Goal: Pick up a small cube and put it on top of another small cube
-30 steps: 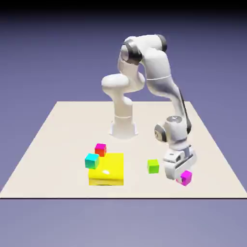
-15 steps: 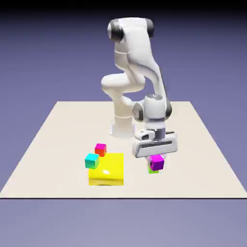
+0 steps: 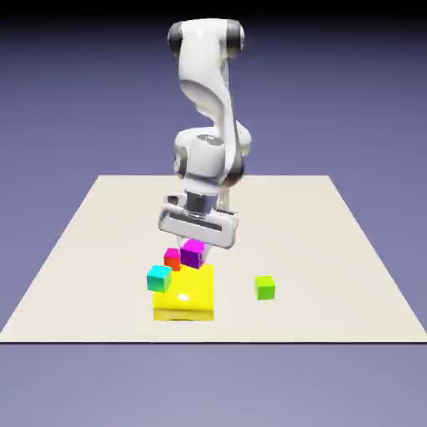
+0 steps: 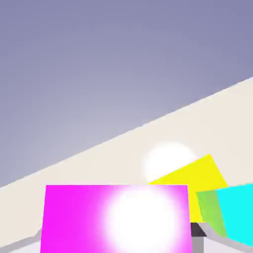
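Gripping the magenta-purple cube (image 3: 193,254) in closed jaws (image 3: 193,253); could knock the red cube (image 3: 173,259) if lowered carelessly.

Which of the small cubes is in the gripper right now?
The magenta-purple cube: it alone sits between the fingers, above the table. The red one with the pink top, the cyan and the green aren't gripped.
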Robot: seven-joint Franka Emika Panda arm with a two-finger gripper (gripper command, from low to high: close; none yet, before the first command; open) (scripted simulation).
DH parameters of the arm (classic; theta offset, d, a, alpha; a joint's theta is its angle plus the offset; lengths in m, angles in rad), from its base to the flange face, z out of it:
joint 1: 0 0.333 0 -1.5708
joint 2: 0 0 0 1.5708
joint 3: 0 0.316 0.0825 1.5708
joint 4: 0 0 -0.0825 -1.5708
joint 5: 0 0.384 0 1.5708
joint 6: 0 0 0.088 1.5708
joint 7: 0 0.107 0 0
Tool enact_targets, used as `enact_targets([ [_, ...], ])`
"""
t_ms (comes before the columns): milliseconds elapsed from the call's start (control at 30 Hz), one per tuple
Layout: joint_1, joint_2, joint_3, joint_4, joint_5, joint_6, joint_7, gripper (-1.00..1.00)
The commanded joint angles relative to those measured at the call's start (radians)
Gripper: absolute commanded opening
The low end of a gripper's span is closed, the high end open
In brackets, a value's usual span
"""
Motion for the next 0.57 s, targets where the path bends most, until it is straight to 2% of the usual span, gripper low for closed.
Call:
enact_targets([
  [0, -0.002, -0.019, -0.024, -0.007, -0.023, -0.015, 0.044, -1.00],
  [167, -0.010, -0.092, -0.118, -0.035, -0.110, -0.067, 0.210, -1.00],
  [433, -0.025, 0.181, -0.146, -0.017, -0.101, 0.195, 0.227, -1.00],
  [467, -0.025, 0.181, -0.146, -0.017, -0.101, 0.195, 0.227, 1.00],
  [533, -0.023, 0.145, -0.143, -0.020, -0.102, 0.160, 0.225, 1.00],
])
